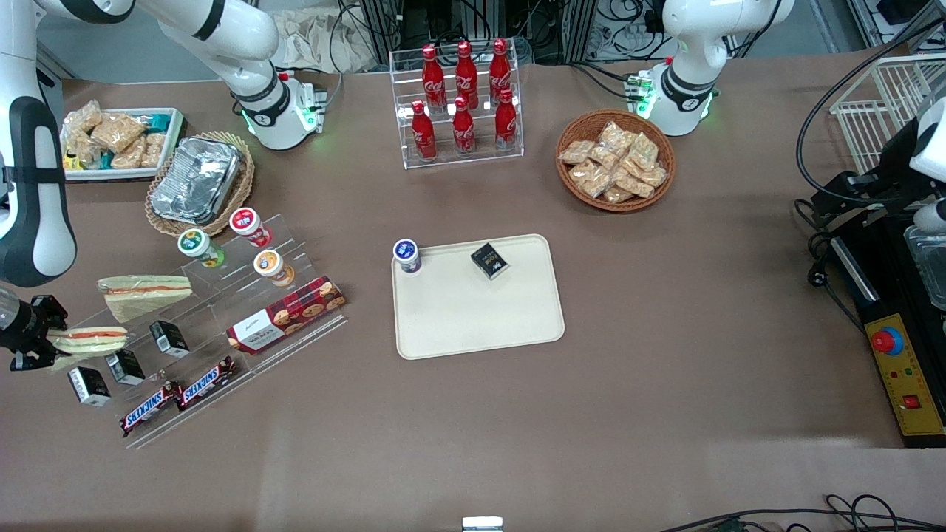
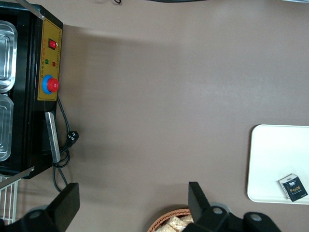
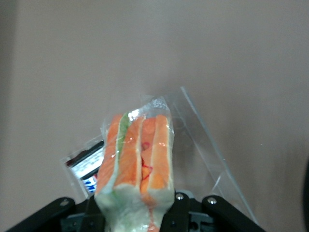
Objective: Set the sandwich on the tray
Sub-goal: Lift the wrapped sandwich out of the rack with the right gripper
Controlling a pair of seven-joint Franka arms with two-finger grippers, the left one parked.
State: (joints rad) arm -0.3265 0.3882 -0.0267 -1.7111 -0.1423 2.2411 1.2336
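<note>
My right gripper point(image 1: 46, 341) is at the working arm's end of the table, by the end of the clear acrylic display stand point(image 1: 222, 332). It is closing on a wrapped sandwich point(image 1: 89, 339), a pale wedge with orange and green filling. In the right wrist view the sandwich point(image 3: 137, 164) fills the space between the fingers point(image 3: 181, 212). A second look-alike sandwich point(image 1: 144, 288) lies on the stand, farther from the front camera. The cream tray point(image 1: 480, 310) lies mid-table, well apart from the gripper, and also shows in the left wrist view point(image 2: 275, 159).
On the tray stand a blue-lidded cup point(image 1: 406, 256) and a small black box point(image 1: 489, 260). The stand holds cups, black boxes, a biscuit box point(image 1: 287, 313) and Snickers bars point(image 1: 177, 396). A foil container point(image 1: 196, 179), cola rack point(image 1: 462, 103) and snack basket point(image 1: 615, 159) stand farther back.
</note>
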